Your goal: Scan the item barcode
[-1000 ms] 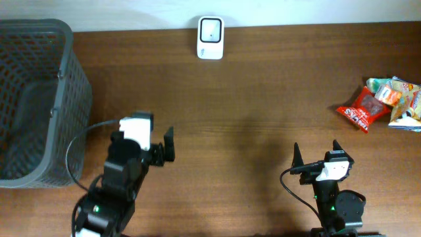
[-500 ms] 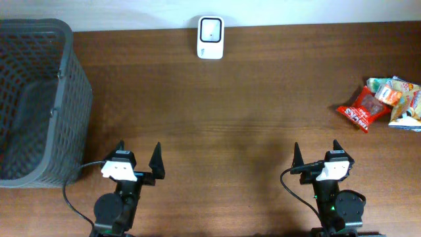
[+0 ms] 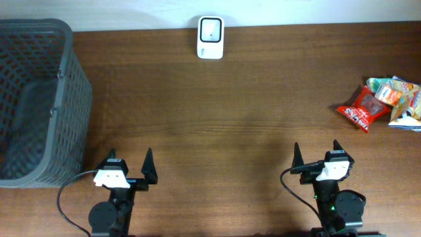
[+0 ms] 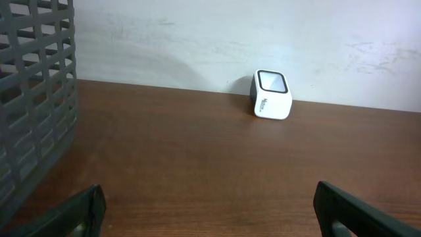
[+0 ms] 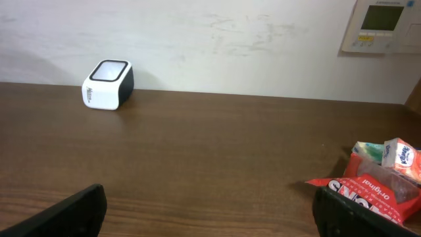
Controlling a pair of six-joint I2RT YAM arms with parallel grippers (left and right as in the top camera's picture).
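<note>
The white barcode scanner (image 3: 210, 38) stands at the far edge of the table, also visible in the left wrist view (image 4: 271, 94) and the right wrist view (image 5: 107, 84). A red snack packet (image 3: 358, 110) lies at the right edge with other colourful packets (image 3: 398, 99) beside it; the red packet (image 5: 371, 194) shows low right in the right wrist view. My left gripper (image 3: 129, 158) rests open at the near left, nothing between its fingers (image 4: 85, 210). At the near right, my right gripper (image 3: 316, 150) is open and holds nothing, close to the packets.
A dark grey mesh basket (image 3: 33, 99) fills the left side, close beside the left arm and large in the left wrist view (image 4: 33, 99). A white wall panel (image 5: 380, 25) hangs behind the table at the right.
The left arm has drawn back toward the near edge and slightly left, straightening to face the far wall. The right arm has not moved.
</note>
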